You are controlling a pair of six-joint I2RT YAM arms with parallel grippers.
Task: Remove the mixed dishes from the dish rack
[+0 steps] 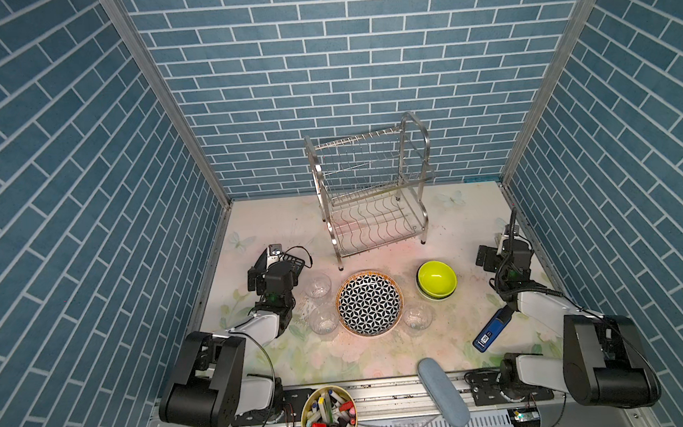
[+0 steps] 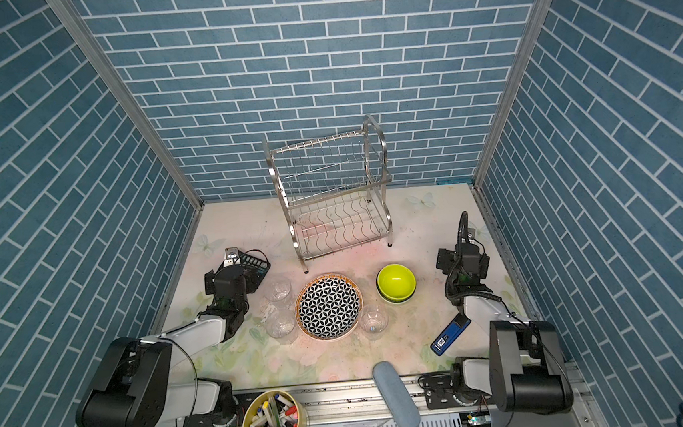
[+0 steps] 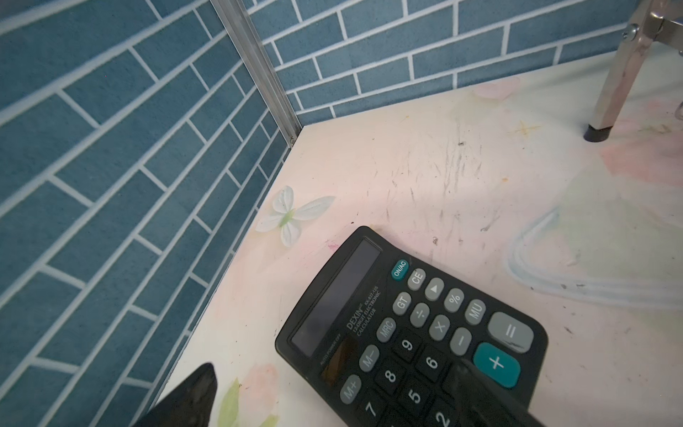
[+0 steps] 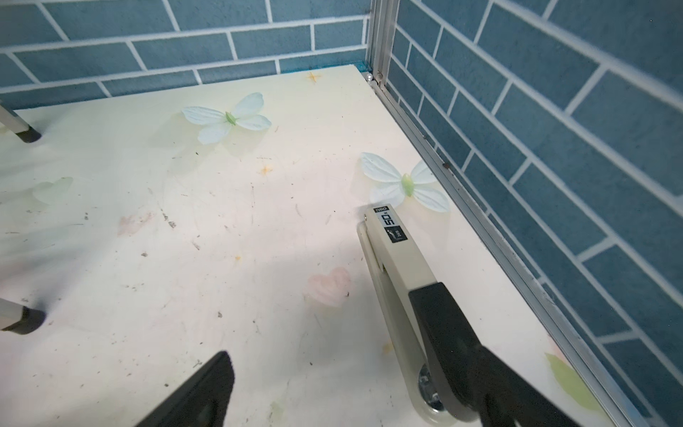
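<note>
Unloading judged complete. The dish rack (image 1: 371, 191) stands at the back of the surface (image 1: 384, 353), and no dish is seen on either of its wire tiers in both top views. The mixed dishes lie in front of it: the star-patterned plate (image 1: 368, 303) in the middle, the lime bowl (image 1: 436, 278) nested on top of other bowls to its right, and three clear tumblers (image 1: 317, 285) just beside the plate, two on its left and one on its right. Whether further plates lie beneath the star-patterned one cannot be told. The left gripper (image 3: 332, 366) is seen with its fingers wide apart above a black calculator (image 3: 406, 325); the right gripper (image 4: 343, 340) is likewise spread and empty, one finger over a beige stapler (image 4: 391, 258) by the side wall. Contact with either item cannot be told. What remains is judged to be parking only. It is best done with the fingers lifted straight up before any sideways travel, so that calculator and stapler are not dragged, and with the left arm routed away from the nearby tumblers, which are light and easily toppled.
</note>
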